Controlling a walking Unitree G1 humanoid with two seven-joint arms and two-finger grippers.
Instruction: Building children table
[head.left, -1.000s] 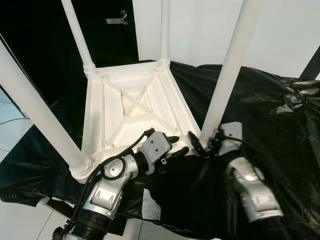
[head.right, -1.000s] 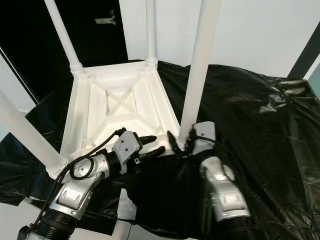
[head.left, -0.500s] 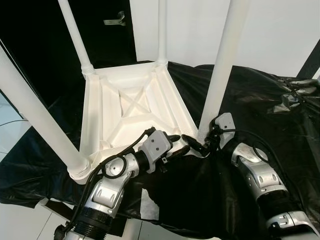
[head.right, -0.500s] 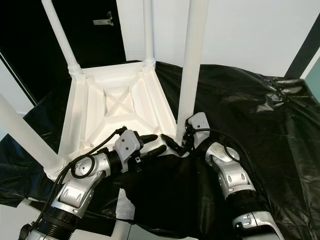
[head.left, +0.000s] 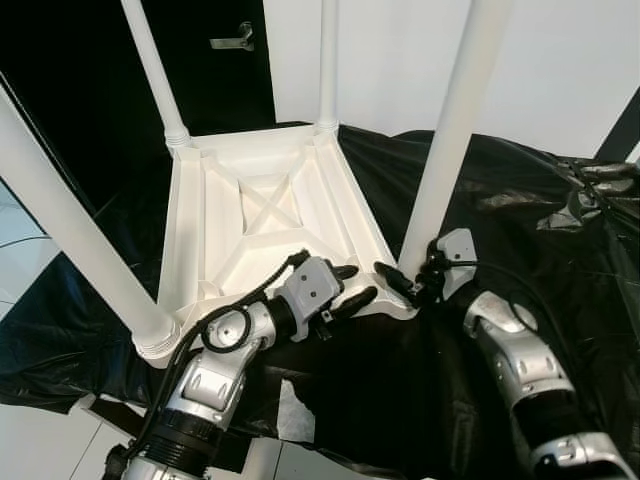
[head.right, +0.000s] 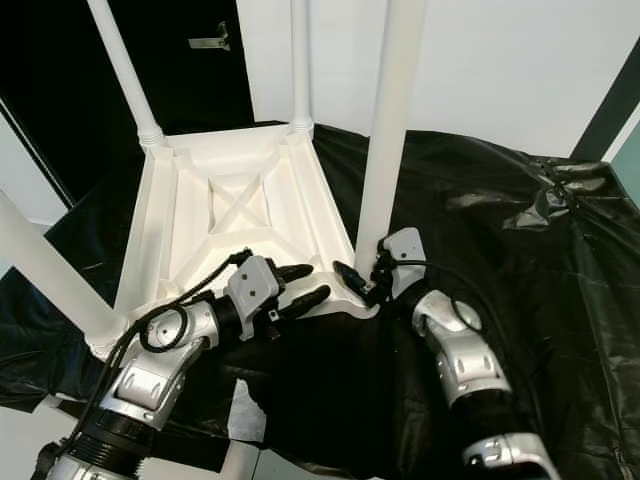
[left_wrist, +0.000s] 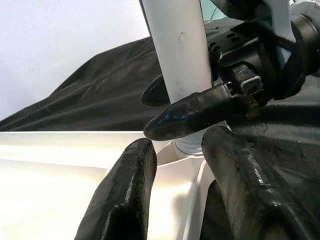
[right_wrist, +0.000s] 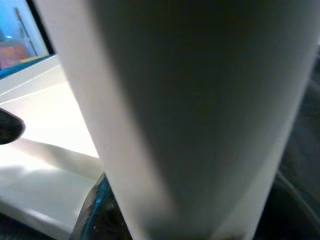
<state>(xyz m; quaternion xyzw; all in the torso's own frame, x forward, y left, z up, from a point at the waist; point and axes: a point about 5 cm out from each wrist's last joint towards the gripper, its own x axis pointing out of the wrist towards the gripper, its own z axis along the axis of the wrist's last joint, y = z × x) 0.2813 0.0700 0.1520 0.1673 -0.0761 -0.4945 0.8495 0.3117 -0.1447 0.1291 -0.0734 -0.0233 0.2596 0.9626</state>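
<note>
A white children's table lies upside down on a black plastic sheet, its legs pointing up. My right gripper is at the base of the near right leg, where it meets the tabletop corner. One finger sits on each side of the leg, shut on it; the leg stands right against the right wrist camera. My left gripper is open at the tabletop's near rim, just left of that corner. Its fingers point toward the leg.
The near left leg slants up close beside my left arm. Two far legs rise at the back. Behind are a dark doorway with a handle and a white wall. The sheet lies crumpled at the right.
My right forearm has swung out to the right and its wrist has turned, with the gripper staying at the leg's base. The left gripper keeps its place at the rim.
</note>
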